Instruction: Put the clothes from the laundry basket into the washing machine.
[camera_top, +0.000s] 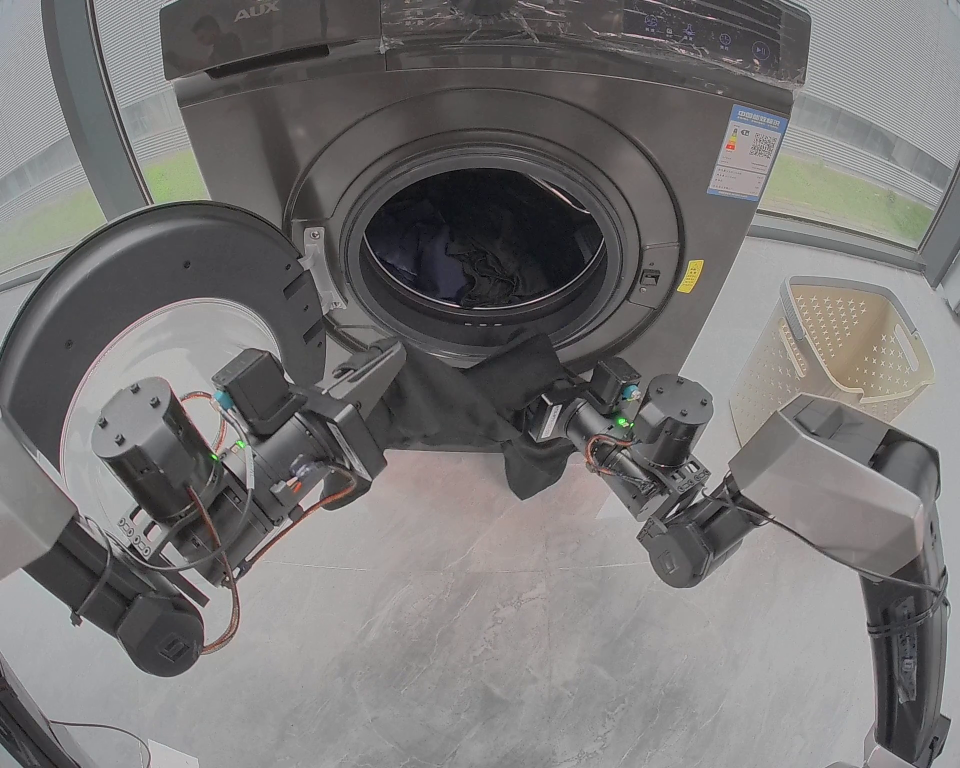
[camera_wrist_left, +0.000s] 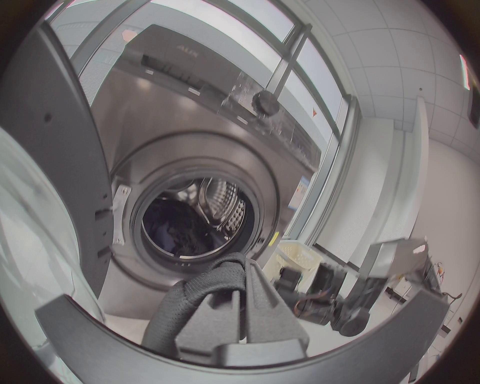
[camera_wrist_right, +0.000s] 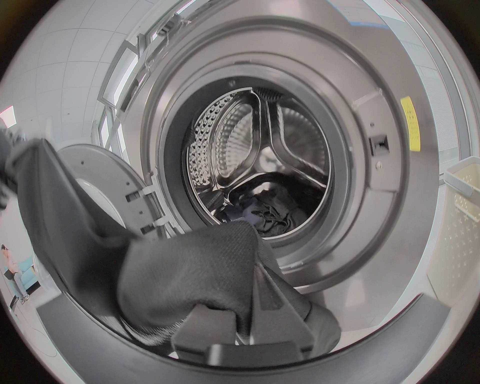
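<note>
A dark garment (camera_top: 455, 400) is held stretched between left end effector (camera_top: 380, 365) and right end effector (camera_top: 540, 405), each closed on an edge, just below the mouth of the washing machine (camera_top: 640, 170); the spread is judged to ease feeding in.

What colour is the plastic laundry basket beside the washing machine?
The plastic laundry basket is cream, perforated with small crosses; clearest in the head view.

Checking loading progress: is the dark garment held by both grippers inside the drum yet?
Out. The dark garment hangs between the left gripper and the right gripper, in front of the washing machine, below its drum opening.
</note>
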